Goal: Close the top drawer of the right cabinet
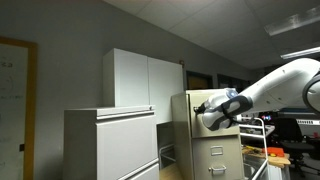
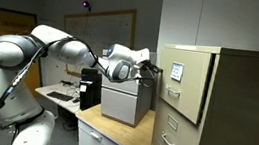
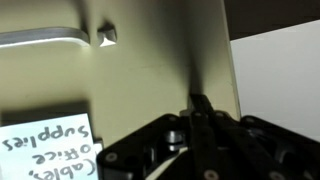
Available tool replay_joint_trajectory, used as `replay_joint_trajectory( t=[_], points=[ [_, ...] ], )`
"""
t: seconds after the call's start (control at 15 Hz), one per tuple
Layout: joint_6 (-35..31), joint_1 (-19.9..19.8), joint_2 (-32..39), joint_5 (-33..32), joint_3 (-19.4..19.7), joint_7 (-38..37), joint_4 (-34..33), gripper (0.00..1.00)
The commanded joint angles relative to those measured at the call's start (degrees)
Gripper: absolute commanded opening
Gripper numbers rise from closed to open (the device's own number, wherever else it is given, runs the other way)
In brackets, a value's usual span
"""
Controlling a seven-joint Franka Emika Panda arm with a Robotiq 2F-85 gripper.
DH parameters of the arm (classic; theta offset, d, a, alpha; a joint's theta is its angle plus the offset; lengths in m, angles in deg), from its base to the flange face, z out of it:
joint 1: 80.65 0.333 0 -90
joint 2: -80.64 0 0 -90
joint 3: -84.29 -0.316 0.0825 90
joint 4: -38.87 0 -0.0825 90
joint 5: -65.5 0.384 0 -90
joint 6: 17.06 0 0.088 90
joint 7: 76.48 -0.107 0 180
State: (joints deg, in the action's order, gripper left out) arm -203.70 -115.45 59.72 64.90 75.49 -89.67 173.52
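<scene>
The right cabinet (image 1: 225, 140) (image 2: 236, 107) is a narrow beige filing cabinet seen in both exterior views. Its top drawer (image 1: 228, 100) (image 2: 183, 85) stands out a little from the cabinet body. My gripper (image 1: 203, 108) (image 2: 156, 71) is shut on the side edge of the drawer's front, pulling it open. In the wrist view the cream drawer front (image 3: 150, 70) fills the picture and the fingertips (image 3: 200, 102) pinch its side edge. A metal handle (image 3: 45, 38) and an upside-down paper label (image 3: 45, 150) show on the front.
A tall white two-door cupboard (image 1: 140, 80) (image 3: 280, 80) stands beside the cabinet. A wide light-grey low cabinet (image 1: 110, 145) is in front of it. A grey box (image 2: 124, 102) sits on a wooden desk (image 2: 111, 136). The lower beige drawers (image 2: 170, 128) are below the gripper.
</scene>
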Motion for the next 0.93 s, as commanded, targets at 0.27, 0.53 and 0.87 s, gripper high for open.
replay_joint_trajectory(
  t=[0.27, 0.53, 0.87],
  points=[
    [0.7, -8.03, 9.91, -2.1, -6.34, 0.7, -10.21, 0.0],
    [1.37, -8.87, 11.87, -2.22, -7.83, 0.76, -11.84, 0.0],
    [2.37, -9.32, 12.39, -2.53, -8.61, 0.82, -12.64, 0.0]
  ],
)
